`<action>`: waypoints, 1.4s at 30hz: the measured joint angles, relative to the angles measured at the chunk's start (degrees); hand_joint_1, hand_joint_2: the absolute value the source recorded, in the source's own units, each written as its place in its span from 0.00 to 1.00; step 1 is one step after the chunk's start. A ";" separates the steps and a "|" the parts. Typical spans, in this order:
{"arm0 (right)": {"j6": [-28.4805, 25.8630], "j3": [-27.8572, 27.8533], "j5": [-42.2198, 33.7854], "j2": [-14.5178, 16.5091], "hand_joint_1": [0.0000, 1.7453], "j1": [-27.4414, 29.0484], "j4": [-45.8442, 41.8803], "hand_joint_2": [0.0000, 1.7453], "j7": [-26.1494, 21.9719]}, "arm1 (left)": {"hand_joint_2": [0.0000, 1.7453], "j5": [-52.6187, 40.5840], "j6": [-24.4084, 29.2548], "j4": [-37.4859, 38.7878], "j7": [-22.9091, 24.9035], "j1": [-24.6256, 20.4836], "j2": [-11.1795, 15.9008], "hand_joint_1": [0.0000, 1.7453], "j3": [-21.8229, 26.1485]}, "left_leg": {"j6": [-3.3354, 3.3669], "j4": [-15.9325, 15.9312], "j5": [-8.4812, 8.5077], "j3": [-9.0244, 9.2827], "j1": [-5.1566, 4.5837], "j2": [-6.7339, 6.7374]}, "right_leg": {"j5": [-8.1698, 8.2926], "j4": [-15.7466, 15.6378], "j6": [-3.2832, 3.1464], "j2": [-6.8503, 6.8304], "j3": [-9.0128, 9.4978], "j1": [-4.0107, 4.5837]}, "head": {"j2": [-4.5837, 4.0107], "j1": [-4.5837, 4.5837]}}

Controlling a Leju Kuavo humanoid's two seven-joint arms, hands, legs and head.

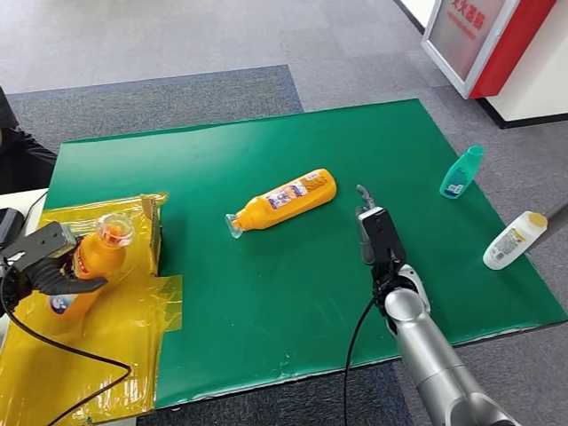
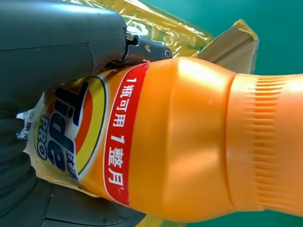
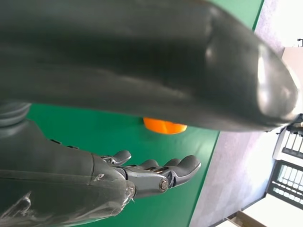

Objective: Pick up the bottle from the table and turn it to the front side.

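Left robot hand [image 1: 40, 266] grasps an orange detergent bottle [image 1: 90, 262] around its labelled body, above the yellow plastic sheet [image 1: 127, 328] at the left end of the green desk [image 1: 268, 284]. The bottle is tilted, with its clear cap [image 1: 114, 231] toward the camera in the head view. In the left wrist view the "Tide PRO" label [image 2: 67, 132] faces the lens and the dark fingers [image 2: 146, 49] lie along the body just beside the red band.

Right robot hand [image 1: 375, 232] is released, fingers apart, hovering over the desk near a second orange bottle [image 1: 285, 201] that lies on its side.

Handling judgement: rigid plastic, probably moderately heavy if full; glossy surface and film label, so slippery. Best hold is around the wide body at the label, not at the tapering shoulder or ribbed neck.
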 joint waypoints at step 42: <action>0.37 0.15 1.06 1.78 0.00 1.56 2.21 0.00 0.67 | 0.00 -20.31 9.97 -0.73 -2.39 7.37 2.35 0.00 7.02 | -0.62 -0.71 0.23 0.71 0.07 0.19 | -0.01 0.01 -0.65 0.17 0.12 0.09 | 0.00 -0.02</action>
